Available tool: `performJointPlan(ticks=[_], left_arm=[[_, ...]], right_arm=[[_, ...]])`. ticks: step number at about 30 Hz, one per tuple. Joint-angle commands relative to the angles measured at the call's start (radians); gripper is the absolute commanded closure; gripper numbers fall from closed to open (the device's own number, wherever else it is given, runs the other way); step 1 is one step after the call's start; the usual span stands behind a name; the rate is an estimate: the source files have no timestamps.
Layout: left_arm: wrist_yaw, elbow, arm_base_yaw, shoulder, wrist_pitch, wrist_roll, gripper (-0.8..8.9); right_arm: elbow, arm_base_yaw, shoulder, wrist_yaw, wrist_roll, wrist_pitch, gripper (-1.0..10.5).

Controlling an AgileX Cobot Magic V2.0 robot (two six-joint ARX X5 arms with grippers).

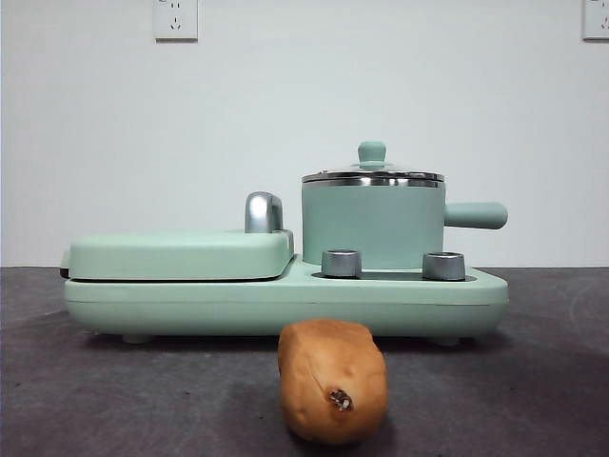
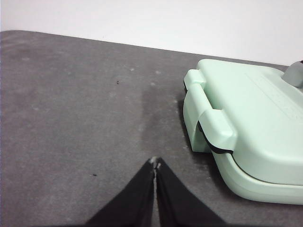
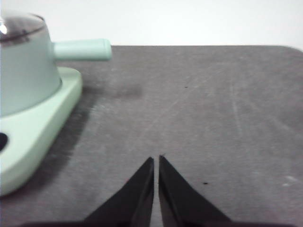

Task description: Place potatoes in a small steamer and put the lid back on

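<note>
No legible text or labels.

Left gripper [image 2: 155, 164]: two matte black jaws, smooth, wedge-shaped, tapering to narrow tips with a worn pale fleck at the ends; right gripper [image 3: 156, 160]: two matching matte black tapered jaws, plain, with no visible markings.

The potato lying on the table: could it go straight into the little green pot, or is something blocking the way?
The lid blocks it: it sits closed on the small steamer and must come off first. The potato lies on the table in front of the cooker base, untouched. Both end effectors, left and right, are shut and hold nothing.
</note>
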Motion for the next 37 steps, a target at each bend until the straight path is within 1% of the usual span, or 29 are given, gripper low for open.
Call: performJointPlan(ticks=[1, 3, 5, 8, 12, 15, 17, 20, 23, 24, 27, 31, 34, 37], left_arm=[[0.002, -0.017, -0.001, -0.002, 0.002, -0.096, 8.07], [0.006, -0.004, -0.003, 0.004, -0.016, -0.143, 8.05], [0.016, 0.019, -0.011, 0.014, -0.039, -0.171, 8.05], [0.033, 0.066, -0.029, 0.040, -0.043, -0.210, 8.05], [0.074, 0.166, -0.058, 0.100, -0.064, -0.223, 8.05], [0.109, 0.263, -0.078, 0.166, -0.108, -0.222, 8.05], [0.138, 0.332, -0.089, 0.218, -0.140, -0.216, 8.05], [0.200, 0.439, -0.103, 0.304, -0.185, -0.189, 8.05], [0.267, 0.545, -0.115, 0.393, -0.225, -0.163, 8.05], [0.300, 0.585, -0.119, 0.428, -0.238, -0.156, 8.05], [0.389, 0.679, -0.130, 0.511, -0.266, -0.135, 8.05], [0.517, 0.792, -0.146, 0.618, -0.299, -0.095, 8.05], [0.582, 0.846, -0.159, 0.682, -0.320, -0.077, 8.05], [0.599, 0.873, -0.175, 0.732, -0.322, -0.071, 8.05]], right_arm=[[0.002, 0.001, -0.002, -0.022, 0.134, 0.013, 9.3], [0.020, 0.002, -0.001, -0.046, 0.190, -0.004, 9.3], [0.050, 0.003, 0.000, -0.071, 0.241, -0.024, 9.3], [0.121, 0.014, 0.013, -0.073, 0.275, -0.072, 9.3], [0.257, 0.029, 0.067, -0.074, 0.309, -0.169, 9.3], [0.376, 0.037, 0.128, -0.102, 0.305, -0.236, 9.3], [0.455, 0.040, 0.177, -0.138, 0.295, -0.270, 9.3], [0.569, 0.040, 0.257, -0.217, 0.294, -0.315, 9.3], [0.674, 0.040, 0.340, -0.339, 0.263, -0.355, 9.3], [0.712, 0.040, 0.372, -0.392, 0.244, -0.369, 9.3], [0.789, 0.040, 0.446, -0.513, 0.205, -0.393, 9.3], [0.872, 0.040, 0.531, -0.636, 0.166, -0.435, 9.3], [0.896, 0.040, 0.568, -0.700, 0.164, -0.444, 9.3], [0.899, 0.040, 0.583, -0.701, 0.164, -0.445, 9.3]])
